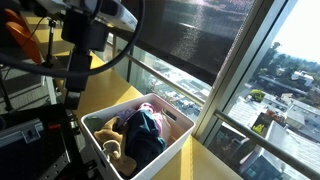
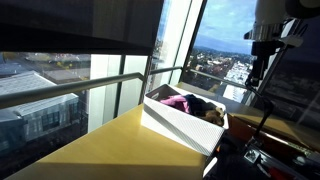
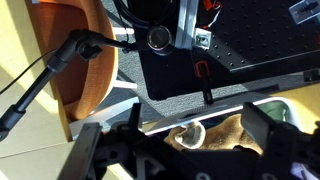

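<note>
By the tall window, high over a sunlit city, we found a white bin (image 1: 172, 145) standing on a smooth yellow table (image 1: 218, 160). It was rectangular, with straight, plain, hard-looking walls and an open top, and both exterior views showed it (image 2: 175, 126). Soft things filled it in a loose heap. A dark navy garment (image 1: 148, 136) lay crumpled in the middle, a pink garment (image 1: 149, 107) sat at twelve o'clock of it, and a tan plush toy (image 1: 110, 131), fuzzy and rounded, lay at nine o'clock against the bin's wall. The arm stood in shadow, its dark, blocky links hanging almost straight down from above. The gripper (image 1: 73, 88) pointed downward and hovered at about ten o'clock of the bin in an exterior view, above the rim and apart from it. From the opposite side it (image 2: 259, 72) hung at two o'clock of the bin. In the wrist view the gripper (image 3: 178, 152) looked down between its black fingers (image 3: 88, 150), which were spread as wide as they go and gripped nothing. The plush toy (image 3: 226, 130) lay just past them at five o'clock. At ten o'clock we saw a curved orange-brown panel (image 3: 88, 60), and at two o'clock a flat black perforated board (image 3: 262, 45).
</note>
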